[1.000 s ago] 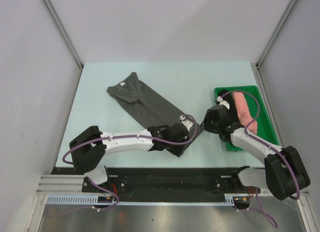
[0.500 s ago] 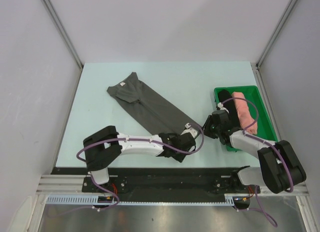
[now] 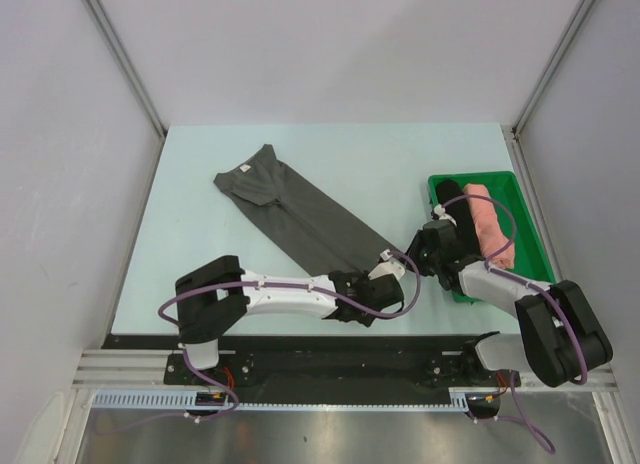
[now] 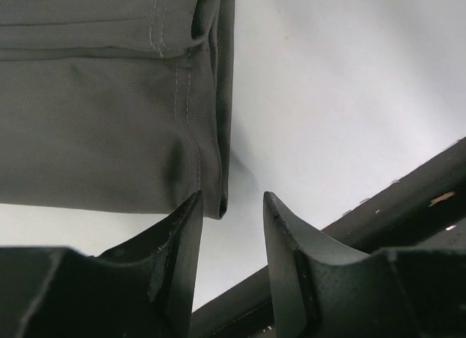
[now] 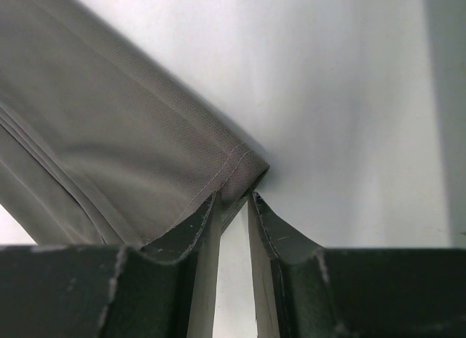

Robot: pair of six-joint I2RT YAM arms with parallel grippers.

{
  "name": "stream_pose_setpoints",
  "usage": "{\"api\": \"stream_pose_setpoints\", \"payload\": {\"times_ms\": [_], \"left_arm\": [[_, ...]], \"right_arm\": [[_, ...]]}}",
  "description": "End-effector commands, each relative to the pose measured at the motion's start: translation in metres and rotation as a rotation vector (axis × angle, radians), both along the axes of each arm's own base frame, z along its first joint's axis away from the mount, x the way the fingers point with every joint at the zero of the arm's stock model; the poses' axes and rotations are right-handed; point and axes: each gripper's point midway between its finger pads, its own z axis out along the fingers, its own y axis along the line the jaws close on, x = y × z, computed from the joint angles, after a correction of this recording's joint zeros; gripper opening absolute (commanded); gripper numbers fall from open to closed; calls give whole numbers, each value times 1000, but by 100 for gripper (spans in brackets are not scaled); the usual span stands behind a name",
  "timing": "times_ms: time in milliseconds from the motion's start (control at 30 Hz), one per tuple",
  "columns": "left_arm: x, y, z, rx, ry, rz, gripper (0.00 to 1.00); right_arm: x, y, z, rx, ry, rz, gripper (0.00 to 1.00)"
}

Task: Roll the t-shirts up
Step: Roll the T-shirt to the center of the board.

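- Top external view: a dark charcoal-grey cloth t-shirt [image 3: 300, 214], folded into a long narrow strip, lies flat and diagonal on the pale blue-white bench [image 3: 400, 164]. Its neck end with a small white label is far left and its hem end is near the arms.
- Left wrist view: the shirt's stitched hem corner lies just at the tip of one finger of the left claw [image 4: 231, 207]. The jaws stand partly apart with bare bench showing in the gap, and nothing is held.
- Right wrist view: the other hem corner of the shirt [image 5: 109, 134] pokes in between the tips of the right claw [image 5: 234, 203]. Its jaws are drawn to a narrow gap, and I cannot tell whether the cloth is actually pinched.
- From above, the left claw [image 3: 375, 289] and right claw [image 3: 412, 254] sit low at the strip's near end, close to each other.
- Right of them stands a green plastic tray [image 3: 478, 176] holding a salmon-pink rolled t-shirt [image 3: 490, 219] and, beside it, a black rolled t-shirt [image 3: 452, 196].
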Motion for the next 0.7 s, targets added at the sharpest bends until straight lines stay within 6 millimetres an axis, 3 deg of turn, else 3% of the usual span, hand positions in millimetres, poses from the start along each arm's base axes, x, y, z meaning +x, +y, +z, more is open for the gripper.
{"api": "stream_pose_setpoints", "payload": {"times_ms": [0,300,467,667], "left_arm": [[7,3,2,50,-51,21,43],[15,7,-4,97,-91,30,40],[16,4,6,52,-106,22,16],[22,0,25,-27,-122,22,3]], "right_arm": [[4,3,2,4,-20,-5,26],[4,6,1,4,-22,7,22],[9,3,11,-11,-55,-13,11],[12,6,23,-6,-78,-10,5]]}}
